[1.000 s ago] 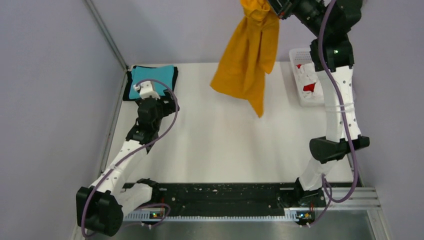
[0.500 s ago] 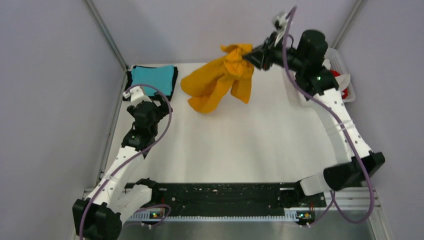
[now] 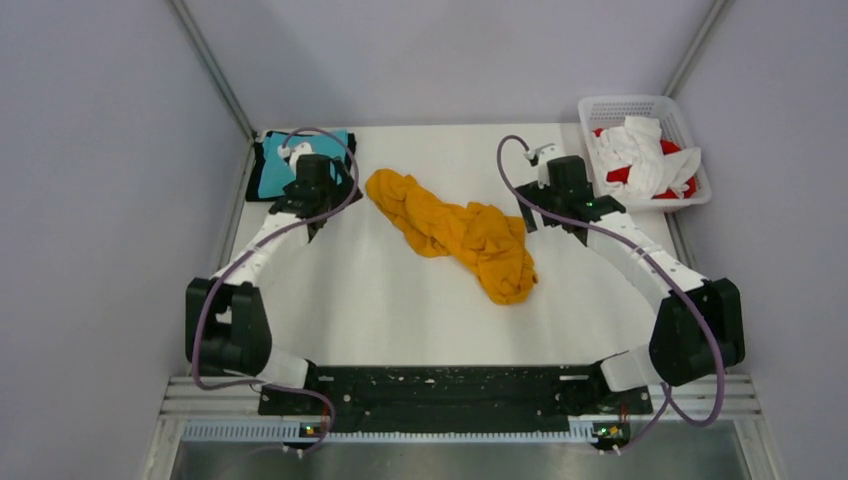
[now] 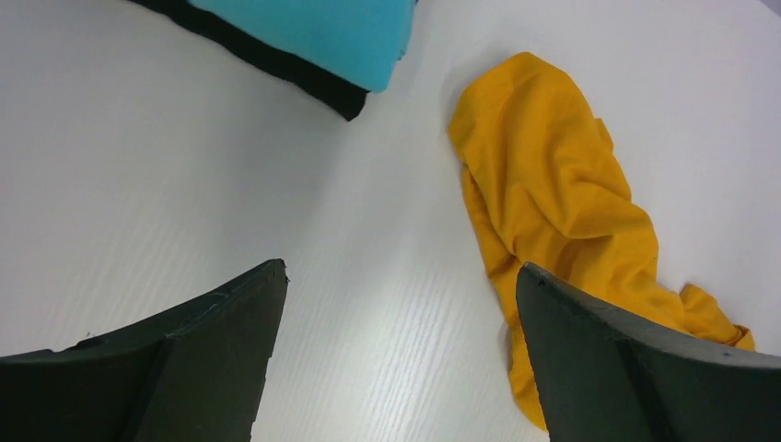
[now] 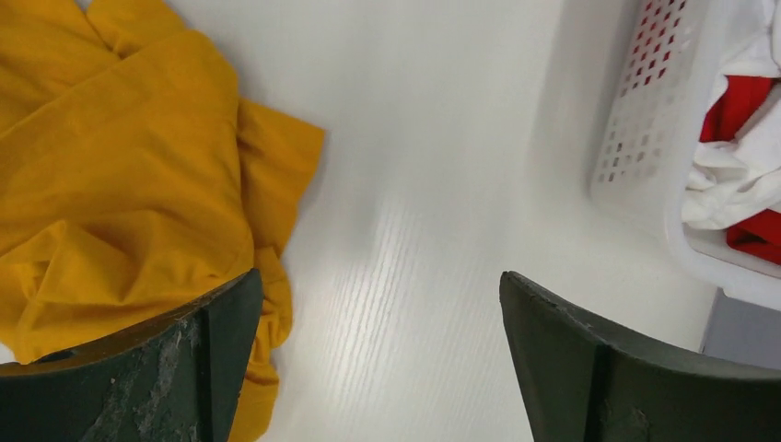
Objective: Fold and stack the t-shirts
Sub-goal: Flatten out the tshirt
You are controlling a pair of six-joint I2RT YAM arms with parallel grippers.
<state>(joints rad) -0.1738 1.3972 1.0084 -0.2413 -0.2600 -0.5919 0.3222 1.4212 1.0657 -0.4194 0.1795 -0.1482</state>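
On the white surface (image 3: 400, 310), an orange-yellow t-shirt (image 3: 455, 232) lies crumpled in a long, rumpled band between two robot arms. Its long axis runs on a diagonal, from a narrow far end on the robot's left to a wider, bunched near end on the robot's right. The left end effector (image 4: 398, 269) hangs just beyond the shirt's far-left tip, its dark fingers spread wide and holding nothing; from it the shirt lies to the right. The right end effector (image 5: 379, 276) hangs beside the shirt's bulkier right end, also spread wide and empty; from it the shirt lies to the left, with cloth reaching under its left finger. Each arm looks about equally close to its own end of the shirt, so spreading it flat would likely suit both at once. Beyond the shirt's far-left tip sits a folded teal t-shirt (image 4: 313, 28) stacked on a folded black t-shirt (image 4: 322, 85). Well to the right of the shirt, a white lattice basket (image 5: 635, 110) holds loose white t-shirts (image 3: 640, 150) and a red t-shirt (image 3: 620, 175).
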